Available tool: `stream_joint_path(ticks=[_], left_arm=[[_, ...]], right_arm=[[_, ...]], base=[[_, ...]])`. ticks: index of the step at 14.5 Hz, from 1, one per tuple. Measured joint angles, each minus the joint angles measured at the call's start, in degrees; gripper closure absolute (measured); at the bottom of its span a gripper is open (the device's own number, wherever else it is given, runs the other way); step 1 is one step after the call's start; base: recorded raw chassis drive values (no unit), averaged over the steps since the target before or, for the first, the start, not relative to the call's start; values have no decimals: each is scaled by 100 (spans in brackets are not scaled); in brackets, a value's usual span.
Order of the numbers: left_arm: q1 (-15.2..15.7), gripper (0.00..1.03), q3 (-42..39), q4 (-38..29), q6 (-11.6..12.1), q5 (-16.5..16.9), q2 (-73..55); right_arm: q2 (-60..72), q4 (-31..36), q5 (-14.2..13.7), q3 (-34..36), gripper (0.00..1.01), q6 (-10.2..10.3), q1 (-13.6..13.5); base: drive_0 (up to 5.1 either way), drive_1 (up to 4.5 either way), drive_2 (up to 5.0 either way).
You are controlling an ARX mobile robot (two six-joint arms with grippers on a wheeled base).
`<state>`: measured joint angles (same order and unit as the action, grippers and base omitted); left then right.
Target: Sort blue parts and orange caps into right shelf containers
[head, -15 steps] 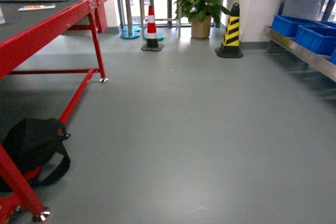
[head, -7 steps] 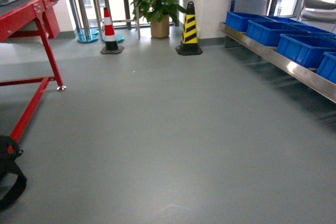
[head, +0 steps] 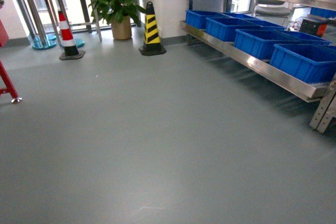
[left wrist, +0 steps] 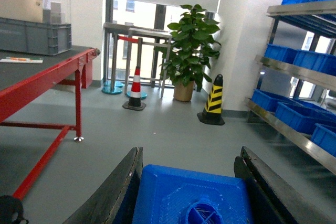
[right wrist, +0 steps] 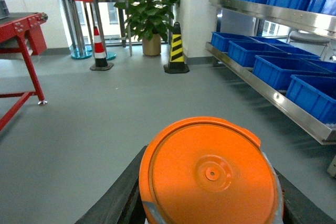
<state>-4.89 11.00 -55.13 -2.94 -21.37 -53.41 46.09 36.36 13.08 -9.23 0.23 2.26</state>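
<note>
Head view: blue crates (head: 302, 61) line the shelf's (head: 247, 59) lower level, right.
Left gripper (left wrist: 191, 192) clamps a blue part (left wrist: 191, 198); right gripper (right wrist: 207, 192) clamps an orange cap (right wrist: 210, 174).

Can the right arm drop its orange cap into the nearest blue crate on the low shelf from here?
Probably not yet. The right gripper holds the round orange cap, but the blue plastic crates sit across open grey floor; nothing blocks the path.

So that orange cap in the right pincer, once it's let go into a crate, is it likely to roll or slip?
The orange cap looks round with a smooth, glossy flat top, so it could roll if it lands on its side. It appears rigid plastic, probably light. The right pincer grips curved walls, so some slip seems possible.
</note>
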Motion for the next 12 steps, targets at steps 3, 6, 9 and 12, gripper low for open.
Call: stream_joint_path(ticks=[3, 6, 9, 12], left_arm=[[0, 56, 0, -2, 0, -4, 0], [0, 56, 0, -2, 0, 0, 0], [0, 56, 0, 0, 0, 0, 0], [0, 56, 0, -2, 0, -2, 0]], right_arm=[[-2, 4, 0, 0, 57, 0, 0], [-2, 2, 0, 0, 57, 0, 0], [-2, 4, 0, 0, 57, 0, 0], [-2, 4, 0, 0, 57, 0, 0]], base=[[-168, -168, -168], [-156, -156, -156], [-155, -155, -155], [-168, -168, -168]])
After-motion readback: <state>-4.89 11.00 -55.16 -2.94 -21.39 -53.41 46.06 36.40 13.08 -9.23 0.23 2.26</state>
